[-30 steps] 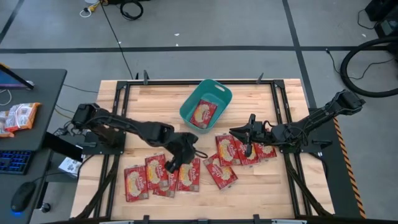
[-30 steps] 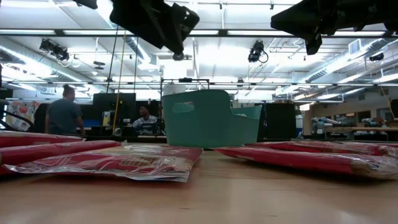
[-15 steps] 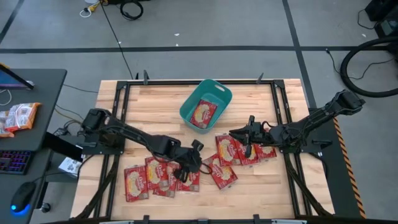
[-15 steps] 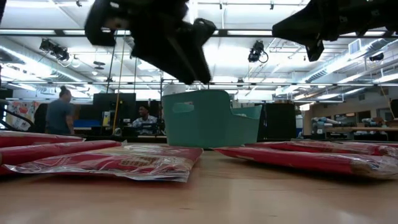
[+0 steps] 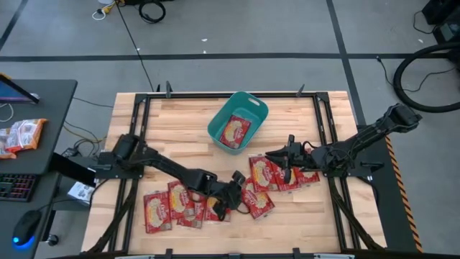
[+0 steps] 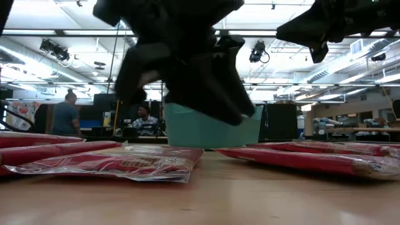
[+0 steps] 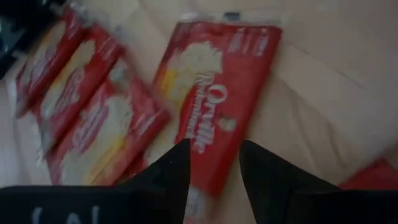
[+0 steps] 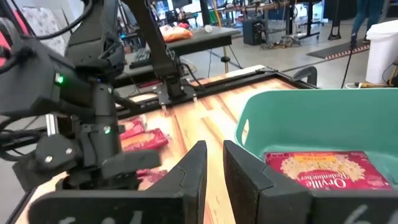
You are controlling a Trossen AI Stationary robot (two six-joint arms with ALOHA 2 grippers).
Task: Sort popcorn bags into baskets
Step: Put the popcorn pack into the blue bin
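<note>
Several red popcorn bags lie flat on the wooden table: a row near the near edge (image 5: 176,205), one alone in the middle (image 5: 257,201) and a group to its right (image 5: 287,176). One more bag (image 5: 235,131) lies inside the teal basket (image 5: 248,106). My left gripper (image 5: 236,193) is open and hovers low over the middle bag (image 7: 217,87), fingers astride its near end without touching it. My right gripper (image 5: 277,155) is narrowly open and empty, held above the right-hand group, facing the basket (image 8: 298,99).
The basket stands near the table's far edge, between the two arms. Black frame rails run along the table's sides (image 5: 140,129). In the low view, bags lie to the left (image 6: 125,161) and right (image 6: 312,159) of the basket. People sit in the room beyond.
My left gripper has swung from above the near row of bags toward the table's right and near edge, coming down low over the middle bag. Its fingers stay open.
</note>
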